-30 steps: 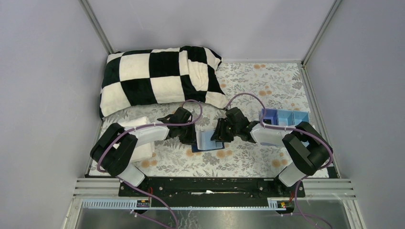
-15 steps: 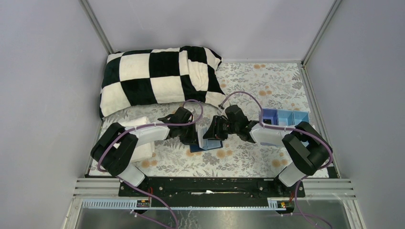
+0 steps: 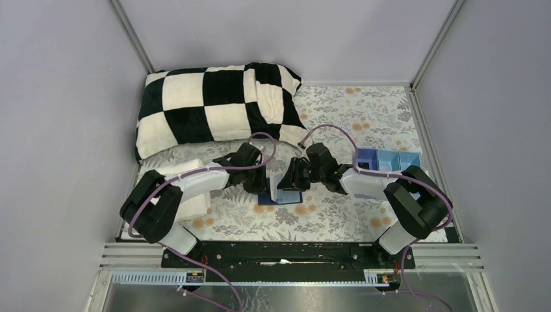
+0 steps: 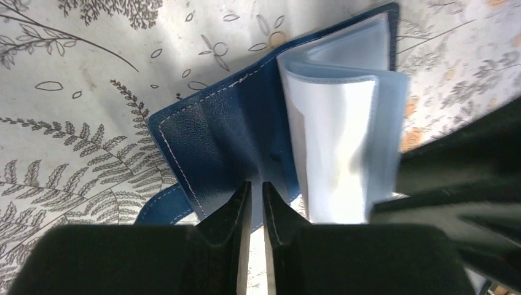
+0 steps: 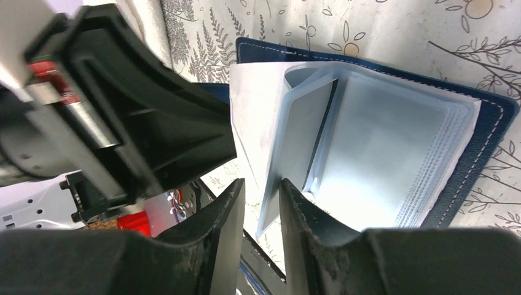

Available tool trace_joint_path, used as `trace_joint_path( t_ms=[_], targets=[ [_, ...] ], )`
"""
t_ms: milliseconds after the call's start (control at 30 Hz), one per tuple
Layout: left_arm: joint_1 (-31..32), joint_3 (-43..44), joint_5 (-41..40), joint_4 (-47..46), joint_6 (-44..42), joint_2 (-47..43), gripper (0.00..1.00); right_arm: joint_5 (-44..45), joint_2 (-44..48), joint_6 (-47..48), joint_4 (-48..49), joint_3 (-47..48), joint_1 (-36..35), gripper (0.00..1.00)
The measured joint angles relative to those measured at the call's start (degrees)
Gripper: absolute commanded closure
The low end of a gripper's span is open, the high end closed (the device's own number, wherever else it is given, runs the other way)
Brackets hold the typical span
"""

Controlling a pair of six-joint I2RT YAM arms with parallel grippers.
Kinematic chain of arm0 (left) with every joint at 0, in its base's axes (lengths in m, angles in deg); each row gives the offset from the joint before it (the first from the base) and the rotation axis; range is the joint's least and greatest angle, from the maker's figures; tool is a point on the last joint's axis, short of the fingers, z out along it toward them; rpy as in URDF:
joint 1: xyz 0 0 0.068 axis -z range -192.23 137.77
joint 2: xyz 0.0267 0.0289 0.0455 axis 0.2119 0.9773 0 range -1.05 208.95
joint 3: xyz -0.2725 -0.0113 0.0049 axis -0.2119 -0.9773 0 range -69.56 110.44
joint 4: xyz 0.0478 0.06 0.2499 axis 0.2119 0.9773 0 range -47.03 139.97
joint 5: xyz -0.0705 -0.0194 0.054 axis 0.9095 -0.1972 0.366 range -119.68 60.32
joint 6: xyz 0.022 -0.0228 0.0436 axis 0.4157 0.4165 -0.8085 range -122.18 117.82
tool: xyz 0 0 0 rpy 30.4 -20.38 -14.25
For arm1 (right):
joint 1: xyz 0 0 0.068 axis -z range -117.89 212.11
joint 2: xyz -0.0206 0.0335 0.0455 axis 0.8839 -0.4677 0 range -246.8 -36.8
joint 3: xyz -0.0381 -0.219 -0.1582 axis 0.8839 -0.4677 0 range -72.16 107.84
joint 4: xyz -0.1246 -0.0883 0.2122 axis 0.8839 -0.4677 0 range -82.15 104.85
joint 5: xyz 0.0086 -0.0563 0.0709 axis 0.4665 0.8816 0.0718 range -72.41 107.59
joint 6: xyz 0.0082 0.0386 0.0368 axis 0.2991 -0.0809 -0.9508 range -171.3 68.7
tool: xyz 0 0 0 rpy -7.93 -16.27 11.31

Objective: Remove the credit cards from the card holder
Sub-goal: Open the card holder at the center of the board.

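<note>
The card holder [image 3: 281, 195] lies open on the floral cloth between both arms. It is navy outside, with clear plastic sleeves inside. In the left wrist view its navy cover [image 4: 215, 141] lies flat and the sleeves [image 4: 344, 141] stand up to the right. My left gripper [image 4: 257, 187] is nearly closed, its tips lifting just above the cover's near edge. My right gripper [image 5: 263, 193] is part open around one upright sleeve leaf [image 5: 289, 141], and the other sleeves [image 5: 393, 153] lie flat on the cover. I cannot make out any credit card.
A black-and-white checked pillow [image 3: 214, 107] lies at the back left. A light-blue compartment tray [image 3: 390, 158] sits behind the right arm. A white folded cloth [image 3: 195, 207] lies under the left arm. The two grippers [image 3: 276, 182] are almost touching.
My right gripper has moved left toward the left gripper and turned a sleeve leaf upright. The left gripper has begun to lift off the cover and barely shifted.
</note>
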Motion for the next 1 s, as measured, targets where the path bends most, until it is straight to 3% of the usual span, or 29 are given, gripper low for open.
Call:
trace_joint_path(
  t_ms=[100,233,467,733,1000],
  targets=[
    [-0.22,0.46,-0.02,1.09,-0.17,-3.13,0.81,0.90,0.00,-0.04,-0.07,-0.02,0.00,0.74],
    [-0.79,2.43,0.00,1.81,-0.20,-6.82,0.80,2.23,0.00,-0.39,-0.04,-0.13,0.00,0.75],
    [-2.19,3.98,1.55,1.70,-0.26,-8.00,0.80,2.38,0.00,-0.63,-0.02,-0.13,0.00,0.67],
    [-4.26,3.96,4.52,1.36,0.17,-8.20,0.80,2.23,0.00,-1.46,1.27,-0.31,0.00,0.66],
    [-4.68,3.28,6.60,-0.79,1.01,-8.20,0.80,2.21,0.00,-2.36,3.13,-0.57,0.00,0.81]
  ],
)
